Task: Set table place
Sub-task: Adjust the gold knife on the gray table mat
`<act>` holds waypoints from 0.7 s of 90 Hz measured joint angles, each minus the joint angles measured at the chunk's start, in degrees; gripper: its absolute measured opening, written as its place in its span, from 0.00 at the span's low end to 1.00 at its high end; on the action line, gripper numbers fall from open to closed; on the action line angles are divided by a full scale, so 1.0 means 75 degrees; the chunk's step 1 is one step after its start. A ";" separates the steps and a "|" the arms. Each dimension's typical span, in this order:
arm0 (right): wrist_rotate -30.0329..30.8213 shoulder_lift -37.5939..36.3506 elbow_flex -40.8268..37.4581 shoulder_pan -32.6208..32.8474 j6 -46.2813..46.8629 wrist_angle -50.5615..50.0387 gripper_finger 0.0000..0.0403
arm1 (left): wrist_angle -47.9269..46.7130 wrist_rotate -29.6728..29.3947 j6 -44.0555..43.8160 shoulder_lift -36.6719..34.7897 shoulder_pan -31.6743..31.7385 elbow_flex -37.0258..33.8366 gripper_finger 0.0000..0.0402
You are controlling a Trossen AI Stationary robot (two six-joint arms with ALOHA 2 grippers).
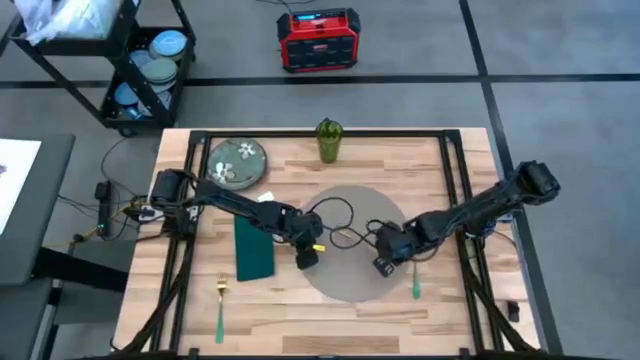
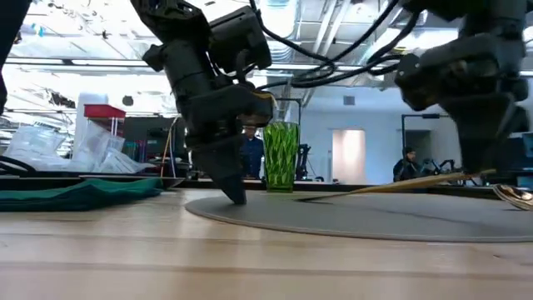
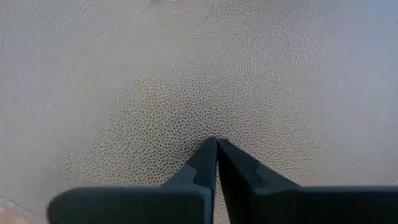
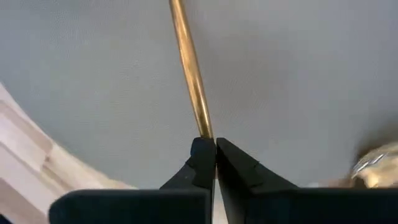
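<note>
The round grey place lies in the middle of the wooden table. My left gripper is shut, its tips down on the place near its left edge. My right gripper stands over the place's right half, shut on a thin gold-coloured utensil. A green floral plate sits far left, a green glass at the far edge, and a teal napkin left of the place. My left gripper presses its shut fingertips down on the place's pebbled top, coming from above and slanting. My right gripper pinches the gold utensil's thin shaft between its fingertips, from above. The shaft slants, the held end raised and the other end down on the place.
A green-handled fork lies near the front left. Another green-handled utensil lies at the place's right rim, its shiny head beside my right gripper. Cables trail over the place. Black rails edge the table.
</note>
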 joint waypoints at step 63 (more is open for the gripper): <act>0.1842 0.0006 -0.0003 0.0873 0.2482 -0.0526 0.00 | 0.0141 -0.0116 -0.0368 0.0000 -0.0002 0.0000 0.00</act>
